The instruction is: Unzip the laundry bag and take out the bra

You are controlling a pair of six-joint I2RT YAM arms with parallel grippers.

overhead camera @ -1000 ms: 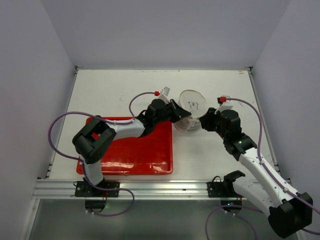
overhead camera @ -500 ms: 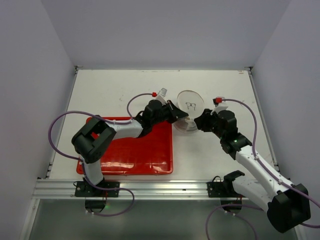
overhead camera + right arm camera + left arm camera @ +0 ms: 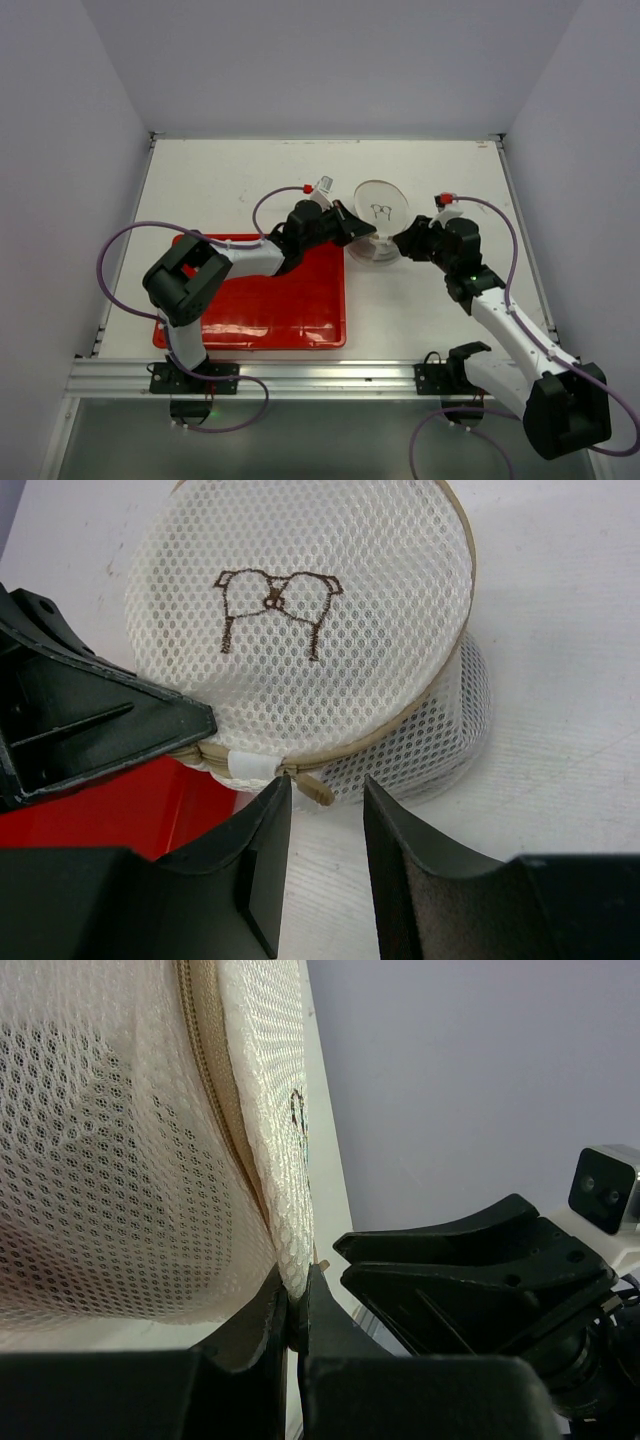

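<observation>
The matte white worktop (image 3: 230,180) carries a glossy red rectangular tray (image 3: 270,310) with a faint moulded grid. Just off the tray's far right corner is the bag (image 3: 380,215), a small round drum of whitish honeycomb mesh, tipped so that its flat circular face turns up and toward the near edge.

Seen from the right wrist, the bag (image 3: 300,660) has a stiff tan rim (image 3: 440,680) round the face and softer, sagging mesh below it.

The left claw (image 3: 362,232), of black angular plastic, reaches over the tray's far right corner. In its own view the claw (image 3: 295,1310) is pressed together on a fold of the bag's mesh (image 3: 120,1160), beside a tan zipper (image 3: 215,1100) that curves up the side.

The right claw (image 3: 403,243) is past the tray's right edge, on the bag's other side. Its fingers (image 3: 328,790) are spread a little, with a tan zipper pull (image 3: 315,788) lying at the mouth of the gap and a white tab (image 3: 250,765) next to it.

A brown stitched bra-outline mark (image 3: 275,605) sits on the face.
</observation>
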